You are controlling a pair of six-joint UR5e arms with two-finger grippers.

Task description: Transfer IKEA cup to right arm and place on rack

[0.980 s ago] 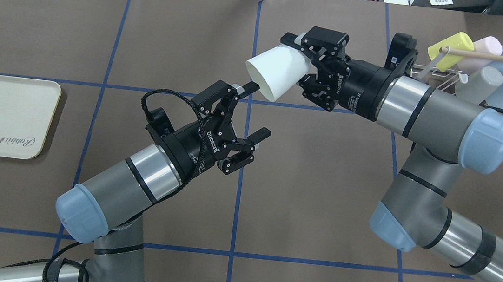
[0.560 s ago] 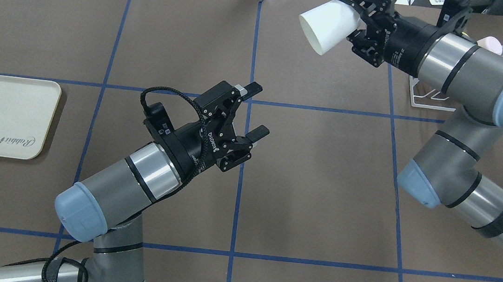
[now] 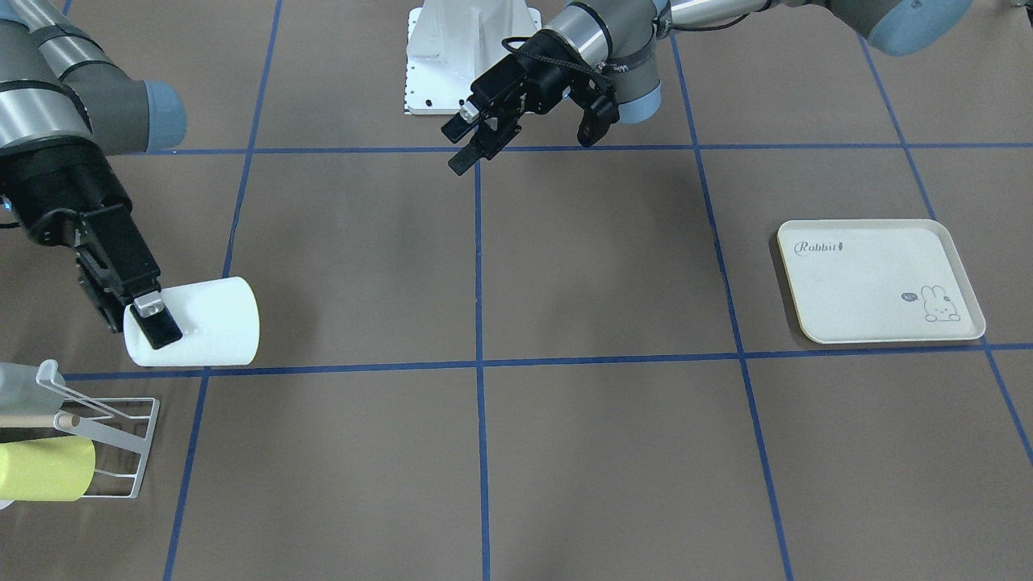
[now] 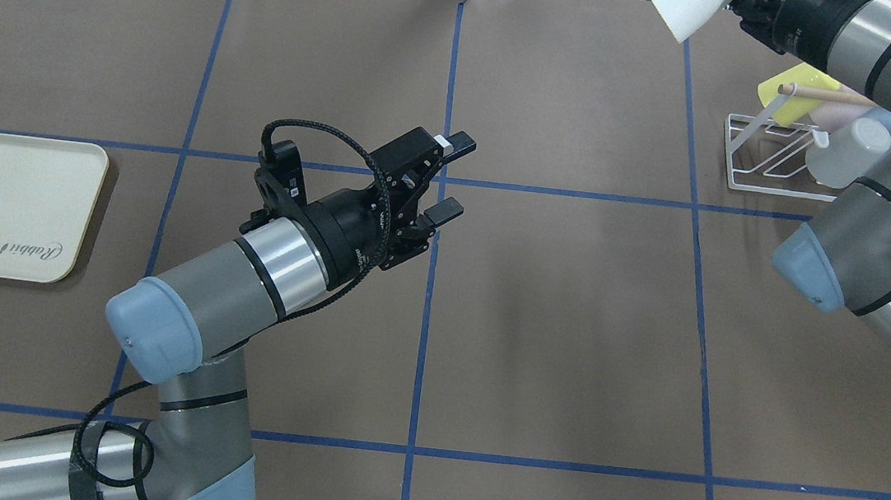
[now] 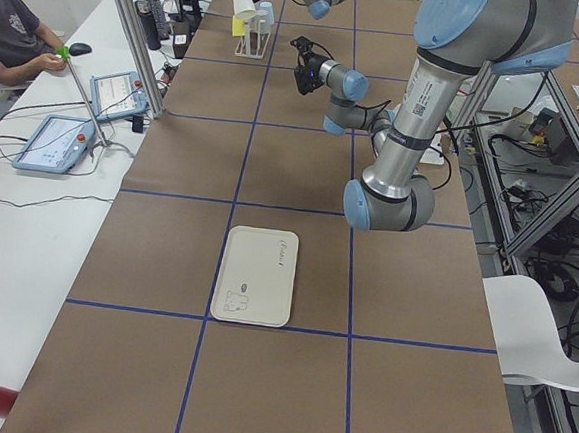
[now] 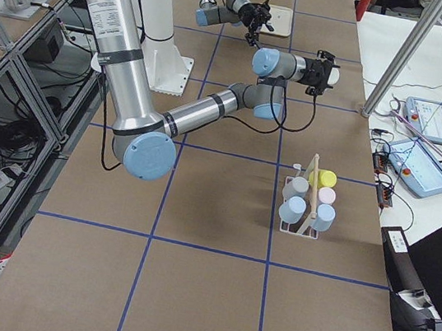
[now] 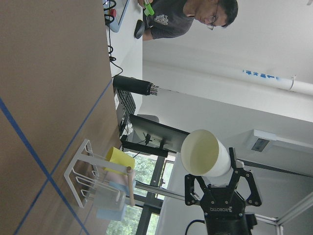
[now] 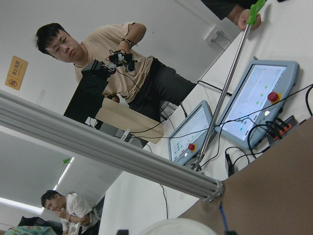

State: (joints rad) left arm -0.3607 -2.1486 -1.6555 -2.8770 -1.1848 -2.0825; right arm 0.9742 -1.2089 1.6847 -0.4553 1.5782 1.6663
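The white IKEA cup (image 3: 206, 323) lies on its side in my right gripper (image 3: 161, 324), which is shut on its base end; the mouth points toward the table's middle. It is held in the air beside the white wire rack (image 3: 121, 436). In the overhead view the cup (image 4: 682, 6) is at the top edge, just beyond the rack (image 4: 770, 156). The left wrist view shows the cup (image 7: 203, 154) and the rack (image 7: 80, 178). My left gripper (image 4: 455, 176) is open and empty over the table's middle, far from the cup.
The rack holds a yellow cup (image 4: 797, 92), a grey cup (image 4: 849, 152) and others under a wooden dowel (image 4: 830, 96). The cream rabbit-print tray (image 4: 3, 203) lies at the far left. Operators and control tablets are beyond the table's far edge.
My right arm has carried the cup up and to the right, away from the left gripper, toward the rack's far side. My left gripper has stayed open, turned a little and moved slightly forward.
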